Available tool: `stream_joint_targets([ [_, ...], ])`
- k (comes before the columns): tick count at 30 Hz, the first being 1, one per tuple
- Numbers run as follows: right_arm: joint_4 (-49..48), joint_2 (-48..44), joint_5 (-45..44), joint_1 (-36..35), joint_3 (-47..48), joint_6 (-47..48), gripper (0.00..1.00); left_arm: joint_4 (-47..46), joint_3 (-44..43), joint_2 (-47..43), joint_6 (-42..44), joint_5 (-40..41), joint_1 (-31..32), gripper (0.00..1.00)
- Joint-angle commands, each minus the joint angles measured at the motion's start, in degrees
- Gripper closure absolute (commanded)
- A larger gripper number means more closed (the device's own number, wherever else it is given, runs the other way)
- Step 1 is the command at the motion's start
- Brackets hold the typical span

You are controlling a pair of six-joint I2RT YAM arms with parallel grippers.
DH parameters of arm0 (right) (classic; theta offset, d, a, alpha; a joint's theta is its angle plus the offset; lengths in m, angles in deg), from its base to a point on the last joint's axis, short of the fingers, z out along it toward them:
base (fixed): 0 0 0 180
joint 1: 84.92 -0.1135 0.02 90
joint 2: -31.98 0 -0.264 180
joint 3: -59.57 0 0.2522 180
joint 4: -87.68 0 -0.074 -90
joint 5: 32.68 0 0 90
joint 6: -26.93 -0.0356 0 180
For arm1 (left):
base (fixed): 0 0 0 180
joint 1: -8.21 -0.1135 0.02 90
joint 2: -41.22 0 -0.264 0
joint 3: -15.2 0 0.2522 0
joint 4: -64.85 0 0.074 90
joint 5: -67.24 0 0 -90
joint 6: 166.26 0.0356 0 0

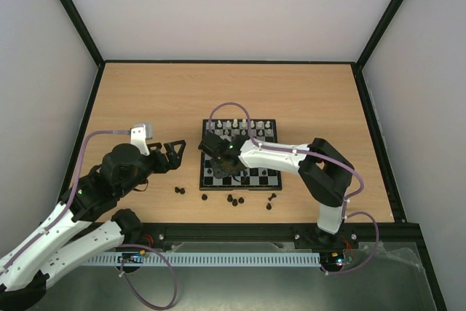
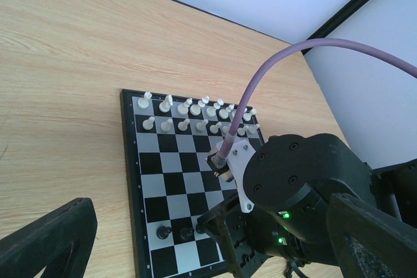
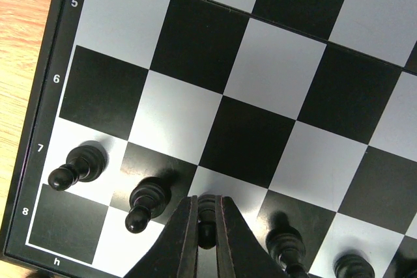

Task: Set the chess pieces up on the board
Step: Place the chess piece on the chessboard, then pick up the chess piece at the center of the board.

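Observation:
The board [image 1: 203,158] lies mid-table, with white pieces [image 1: 240,127] lined up on its two far rows. My right gripper [image 1: 220,168] is low over the board's near-left part. In the right wrist view it [image 3: 206,229] is shut on a black pawn [image 3: 206,208] that stands on a light square of row 7. Black pawns [image 3: 78,166] [image 3: 148,201] stand to its left and others [image 3: 287,245] to its right. My left gripper [image 1: 172,154] hovers open and empty left of the board [image 2: 171,161]; its fingers [image 2: 49,242] frame the right arm's wrist.
Several loose black pieces [image 1: 233,199] lie on the wooden table between the board's near edge and the arm bases. A purple cable [image 2: 260,83] arcs over the board. Black frame rails edge the table.

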Motion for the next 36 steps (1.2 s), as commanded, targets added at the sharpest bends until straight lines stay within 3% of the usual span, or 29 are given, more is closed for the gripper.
stream_joint_targets([
  [1, 3.1, -1.7, -0.3, -0.3, -1.2, -0.4, 0.93, -0.3, 0.3, 0.3, -0.2, -0.4, -0.2, 0.01],
  [5, 3.5, -2.6, -0.1, -0.4, -1.0, -0.4, 0.89, -0.3, 0.0, 0.6, 0.0, -0.6, -0.2, 0.01],
  [10, 3.1, -5.2, 0.8, -0.5, -1.0, -0.2, 0.69, -0.5, 0.0, 0.7, 0.1, -0.6, -0.2, 0.01],
  [16, -0.1, -11.1, 4.9, -0.6, -3.1, 0.5, 0.55, -0.5, 0.2, 1.0, 0.0, -0.3, -0.2, 0.01],
  [27, 1.6, -26.9, 5.1, -4.0, -14.9, 0.0, 0.38, -1.5, 0.8, 4.1, 0.0, -0.2, -0.2, 0.0],
  [36, 2.7, -23.5, 0.6, -10.5, -17.5, -2.7, 0.49, -2.1, 2.5, 3.2, -1.7, 1.6, -0.2, 0.0],
])
